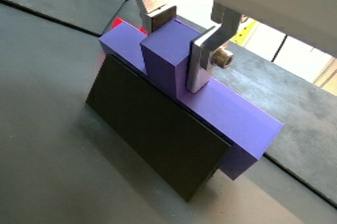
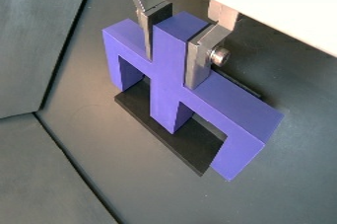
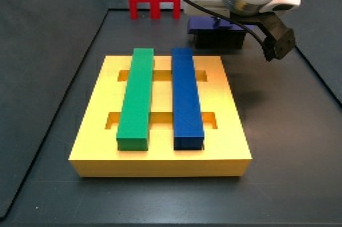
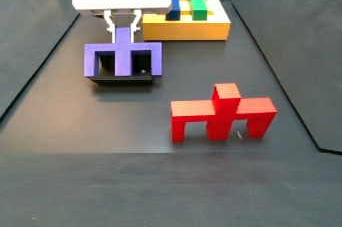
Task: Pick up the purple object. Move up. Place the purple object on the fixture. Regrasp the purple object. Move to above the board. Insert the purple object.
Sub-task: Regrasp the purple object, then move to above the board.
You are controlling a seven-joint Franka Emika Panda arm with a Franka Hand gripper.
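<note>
The purple object [image 1: 239, 119] [image 2: 245, 133] stands on the fixture [image 1: 156, 135] [image 2: 176, 145] with its stem upward and its crossbar along the fixture's top. My gripper [image 1: 178, 50] [image 2: 174, 44] hangs tilted over it, its silver fingers pressed on both sides of the stem. In both side views the purple object [image 3: 203, 24] [image 4: 104, 61] rests on the dark fixture [image 3: 218, 40] [image 4: 120, 80] under the gripper [image 4: 130, 31]. The yellow board [image 3: 96, 106] [image 4: 203, 31] lies beside the fixture.
A long green bar [image 3: 138, 93] and a long blue bar [image 3: 187, 93] lie in the board's slots. A similar red piece [image 4: 222, 116] [image 3: 154, 5] stands on the dark floor, apart from the fixture.
</note>
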